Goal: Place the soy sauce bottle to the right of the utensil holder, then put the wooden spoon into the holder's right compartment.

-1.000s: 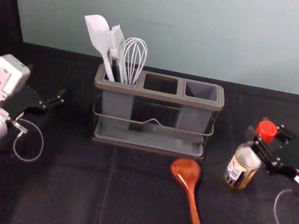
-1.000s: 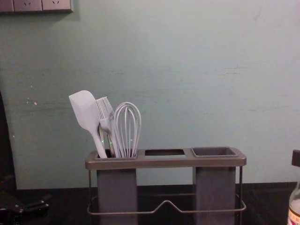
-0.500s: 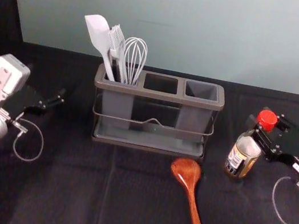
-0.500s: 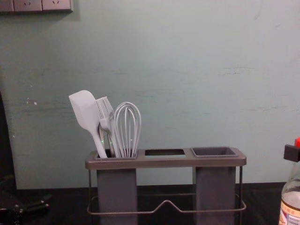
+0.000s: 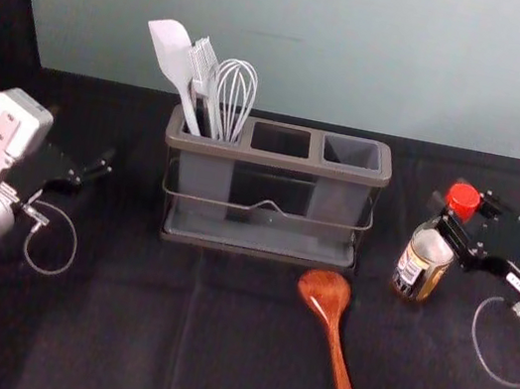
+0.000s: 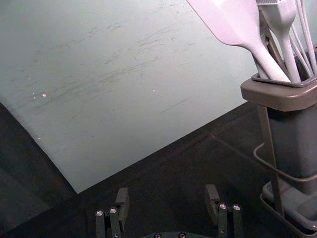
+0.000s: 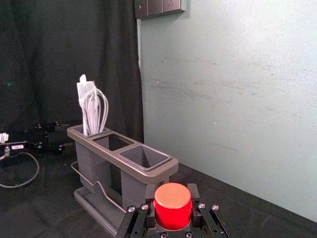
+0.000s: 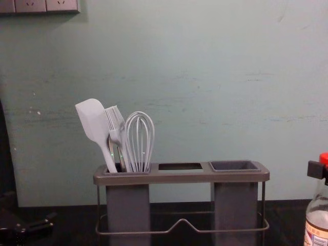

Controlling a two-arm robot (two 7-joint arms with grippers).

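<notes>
One clear, red-capped, labelled bottle (image 5: 422, 262) sits in the right pincer (image 5: 444, 213).

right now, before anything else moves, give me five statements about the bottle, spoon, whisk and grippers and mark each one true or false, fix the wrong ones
1. The right gripper holds the soy sauce bottle. True.
2. The wooden spoon stands in the right compartment. False: it lies on the table in front of the utensil holder.
3. The left gripper is open and holds nothing. True.
4. The whisk is in the middle compartment. False: it is in the left compartment.
5. The bottle has a red cap. True.
</notes>
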